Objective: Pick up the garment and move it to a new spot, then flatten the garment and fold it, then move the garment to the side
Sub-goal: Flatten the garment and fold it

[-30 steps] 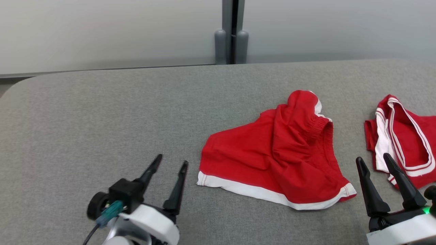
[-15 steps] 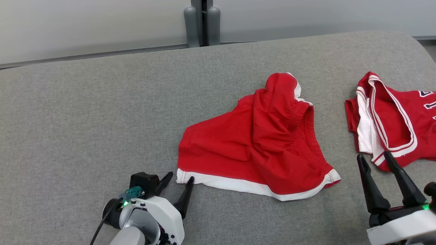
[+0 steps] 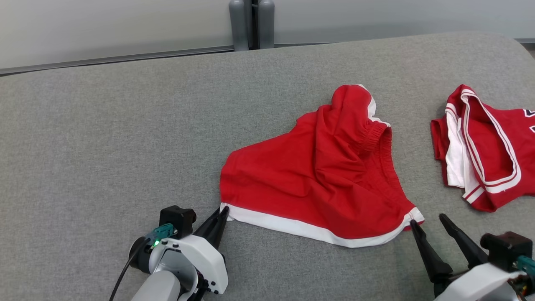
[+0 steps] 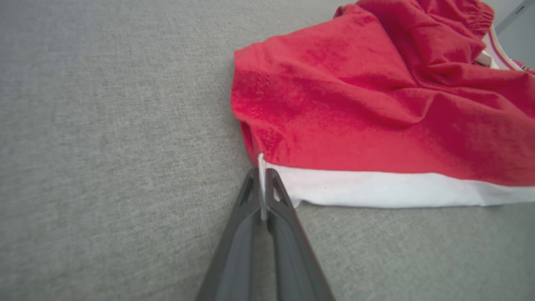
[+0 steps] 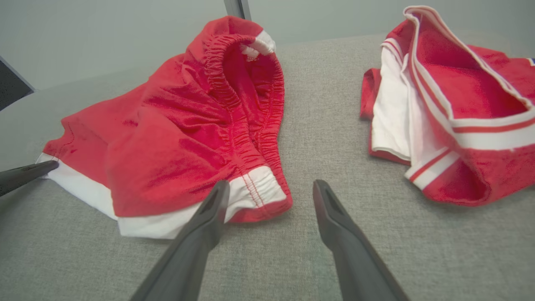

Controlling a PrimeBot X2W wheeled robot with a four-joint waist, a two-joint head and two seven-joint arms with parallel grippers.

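The red shorts (image 3: 326, 179) are seen lying crumpled at the centre right of the head view on the grey bench (image 3: 104, 146). Their white hem band (image 3: 309, 229) is stretched across the frame from lower centre to lower right, and the elastic waistband is bunched toward the top. This hem line is the axis on which the coming lift is judged to depend, since one of its ends lies at each gripper.

At its left end, the left gripper (image 3: 221, 214) is closed with the hem's corner pinched between its jaws; in the left wrist view a thin white edge is seen clamped between them (image 4: 262, 184).

At the right end, the right gripper (image 3: 427, 219) is held with its jaws spread and nothing is gripped. In the right wrist view (image 5: 271, 184) the hem corner is found at the left-hand jaw rather than centred in the gap, so a small shift toward frame left is judged necessary before closing.

A second red jersey (image 3: 485, 154) with white trim lies apart at the right edge.
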